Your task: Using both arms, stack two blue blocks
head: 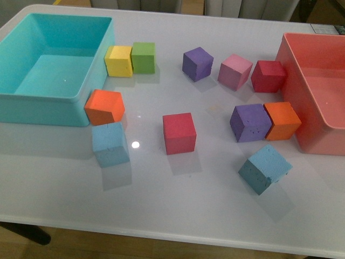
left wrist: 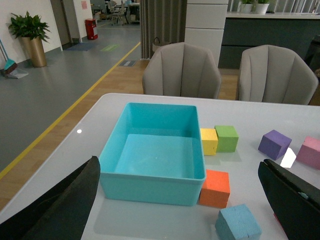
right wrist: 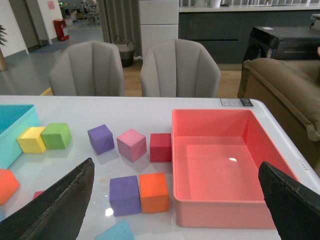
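Note:
Two sky-blue blocks lie apart on the white table. One blue block (head: 110,143) sits front left, just below an orange cube; it also shows in the left wrist view (left wrist: 238,223). The other blue block (head: 264,168) sits tilted at front right; its corner shows in the right wrist view (right wrist: 116,232). Neither arm appears in the front view. My left gripper (left wrist: 185,200) is open and empty, above the table near the teal bin. My right gripper (right wrist: 177,205) is open and empty, above the table near the pink bin.
A teal bin (head: 81,97) stands back left, a pink bin (head: 294,102) at right. Yellow (head: 119,60), green (head: 143,57), purple (head: 197,63), pink (head: 235,71), red (head: 268,75), orange (head: 104,106), red (head: 179,133), purple (head: 250,122) and orange (head: 282,120) cubes are scattered between.

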Motion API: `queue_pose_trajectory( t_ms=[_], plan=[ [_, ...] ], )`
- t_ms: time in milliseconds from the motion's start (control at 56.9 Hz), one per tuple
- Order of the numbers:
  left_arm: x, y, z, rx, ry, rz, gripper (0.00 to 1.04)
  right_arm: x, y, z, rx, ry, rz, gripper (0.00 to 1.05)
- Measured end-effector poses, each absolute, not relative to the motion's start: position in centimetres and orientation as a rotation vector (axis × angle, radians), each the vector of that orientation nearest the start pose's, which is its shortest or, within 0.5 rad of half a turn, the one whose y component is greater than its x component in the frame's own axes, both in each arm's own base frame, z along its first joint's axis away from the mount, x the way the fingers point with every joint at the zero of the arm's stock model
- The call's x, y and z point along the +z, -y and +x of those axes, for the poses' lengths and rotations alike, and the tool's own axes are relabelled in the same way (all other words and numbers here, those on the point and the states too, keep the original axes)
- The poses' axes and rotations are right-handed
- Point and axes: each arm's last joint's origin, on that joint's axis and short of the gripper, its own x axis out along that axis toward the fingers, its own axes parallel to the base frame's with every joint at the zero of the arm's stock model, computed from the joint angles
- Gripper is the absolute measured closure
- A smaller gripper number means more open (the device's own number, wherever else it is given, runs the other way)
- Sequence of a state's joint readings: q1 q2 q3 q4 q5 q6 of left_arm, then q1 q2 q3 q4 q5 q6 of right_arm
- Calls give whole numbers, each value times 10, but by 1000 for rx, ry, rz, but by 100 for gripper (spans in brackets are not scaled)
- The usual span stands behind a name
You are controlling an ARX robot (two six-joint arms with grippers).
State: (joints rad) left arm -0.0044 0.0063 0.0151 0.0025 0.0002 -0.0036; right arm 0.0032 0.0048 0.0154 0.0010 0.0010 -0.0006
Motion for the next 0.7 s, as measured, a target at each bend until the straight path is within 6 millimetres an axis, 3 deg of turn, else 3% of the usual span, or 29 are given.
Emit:
queue_pose_trajectory(
  t_ms=[703],
  plan=[
    [168,0,97,-5,11,-4,9,168,0,97,2,12,-1,9]
  ],
)
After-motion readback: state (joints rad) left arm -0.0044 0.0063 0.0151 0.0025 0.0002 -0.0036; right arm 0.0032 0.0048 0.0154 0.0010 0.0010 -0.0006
